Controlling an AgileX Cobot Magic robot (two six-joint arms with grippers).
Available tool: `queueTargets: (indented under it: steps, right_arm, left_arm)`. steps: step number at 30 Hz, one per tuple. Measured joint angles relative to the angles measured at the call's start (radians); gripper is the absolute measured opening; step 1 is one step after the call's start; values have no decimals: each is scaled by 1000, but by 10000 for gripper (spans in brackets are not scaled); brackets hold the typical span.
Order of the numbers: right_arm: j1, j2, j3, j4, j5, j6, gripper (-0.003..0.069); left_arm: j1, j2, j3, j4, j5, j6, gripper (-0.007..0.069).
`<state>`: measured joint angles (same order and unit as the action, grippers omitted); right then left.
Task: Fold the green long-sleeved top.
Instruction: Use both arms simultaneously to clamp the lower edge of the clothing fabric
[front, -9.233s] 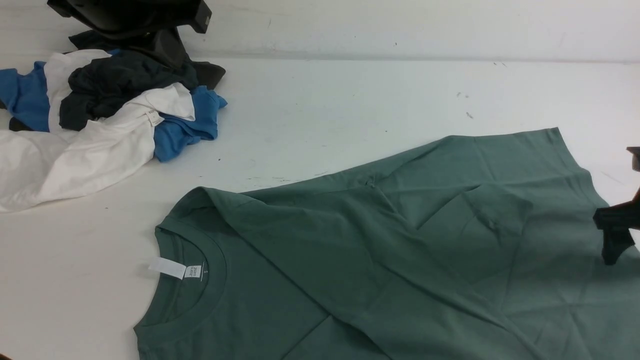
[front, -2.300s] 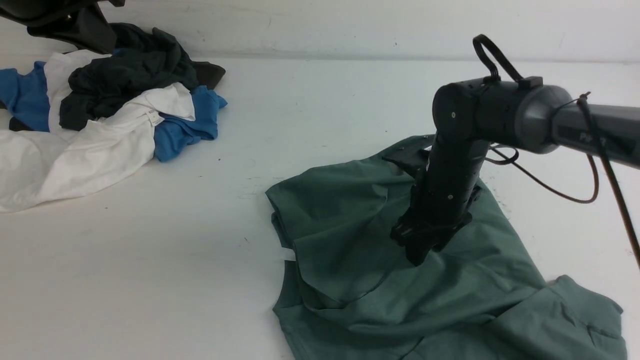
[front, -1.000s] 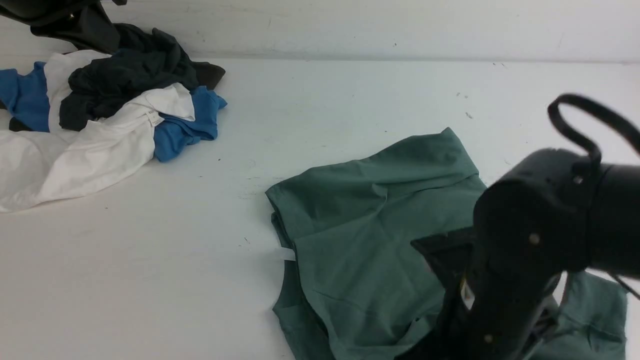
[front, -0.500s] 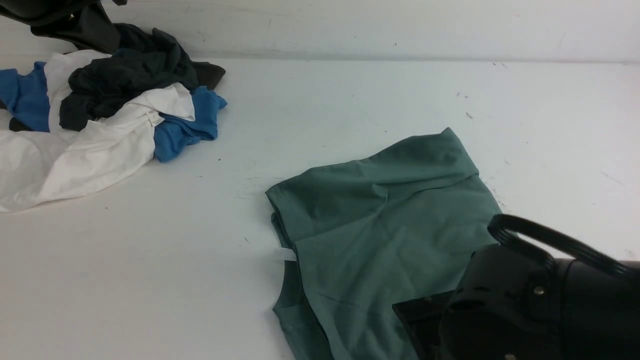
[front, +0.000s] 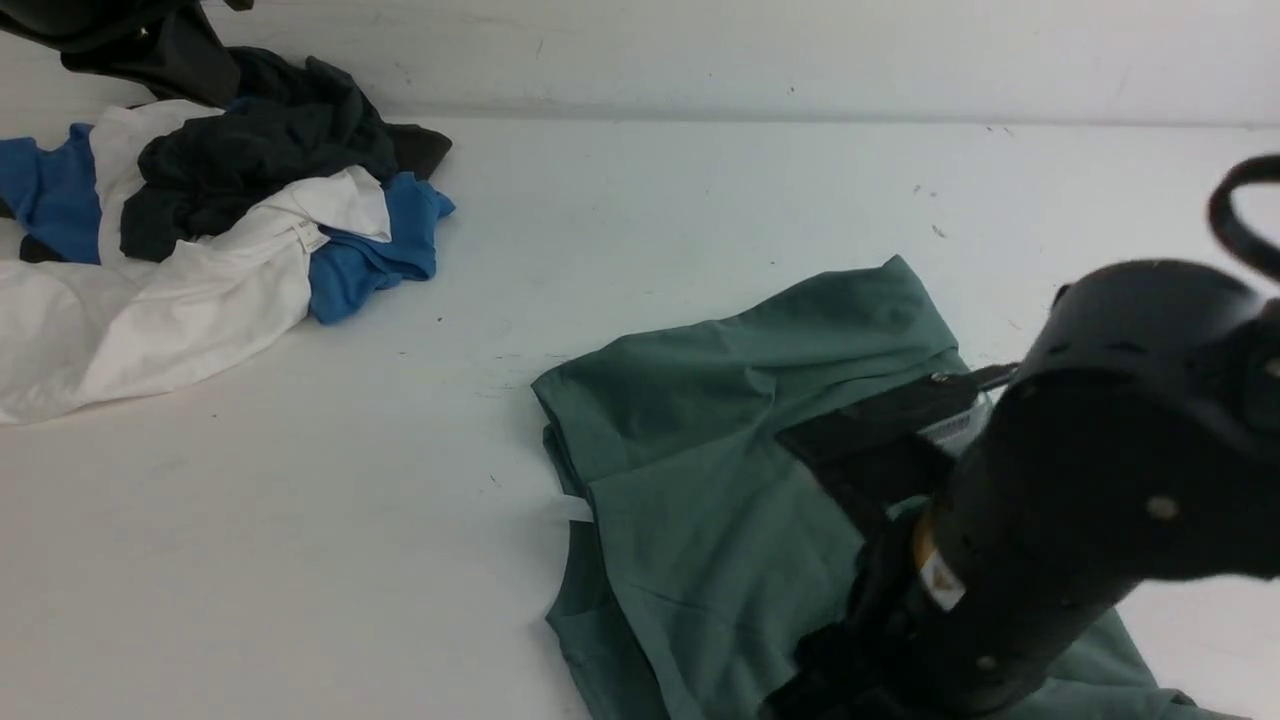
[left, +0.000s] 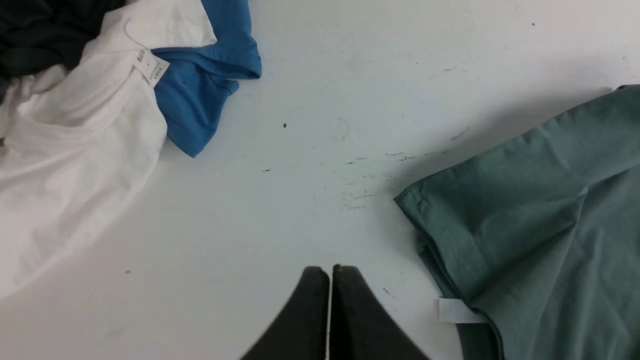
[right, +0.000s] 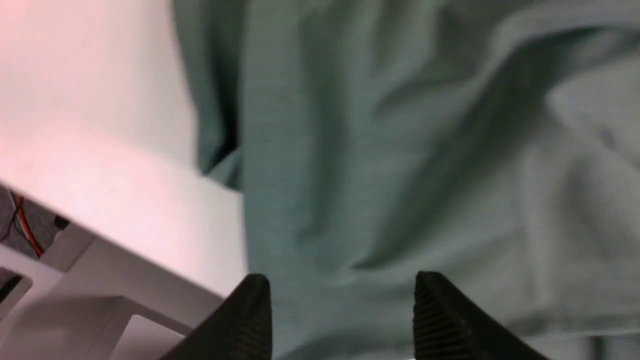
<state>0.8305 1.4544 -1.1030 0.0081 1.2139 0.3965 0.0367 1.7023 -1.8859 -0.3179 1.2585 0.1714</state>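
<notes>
One drag from my part-open right claw (right: 344, 287) could mess up the half-folded sage-green cotton long-sleeved top (front: 720, 480).

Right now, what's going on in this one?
A two-armed robot is folding a green top, which lies partly folded on the table. The right tool is above the fabric with its jaws apart, gripping nothing. The left tool is shut over bare table beside it. A pile of other clothes sits far left.
</notes>
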Motion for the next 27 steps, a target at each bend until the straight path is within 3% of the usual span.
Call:
queueTargets:
  steps: [3,7,8,10,15,18,23,27]
  right_arm:
    - [-96,-6,40,1,0,-32,367]
    - [-312,6,139,-18,1,-112,367]
    - [-312,6,141,-19,1,-115,367]
    - [-432,25,155,-28,5,-157,367]
    - [-563,45,156,-30,-4,-203,367]
    - [-626,83,156,-30,-32,-233,367]
    - [-643,138,156,-30,-53,-251,365]
    - [-643,184,156,-17,-64,-303,304]
  left_arm:
    - [0,0,0,0,0,0,-4]
    - [0,0,0,0,0,0,-4]
    - [0,0,0,0,0,0,-4]
    - [0,0,0,-1,0,0,-4]
    - [0,0,0,-1,0,0,-4]
    - [0,0,0,-2,0,0,-4]
    - [0,0,0,-3,0,0,-4]
    - [0,0,0,-3,0,0,-4]
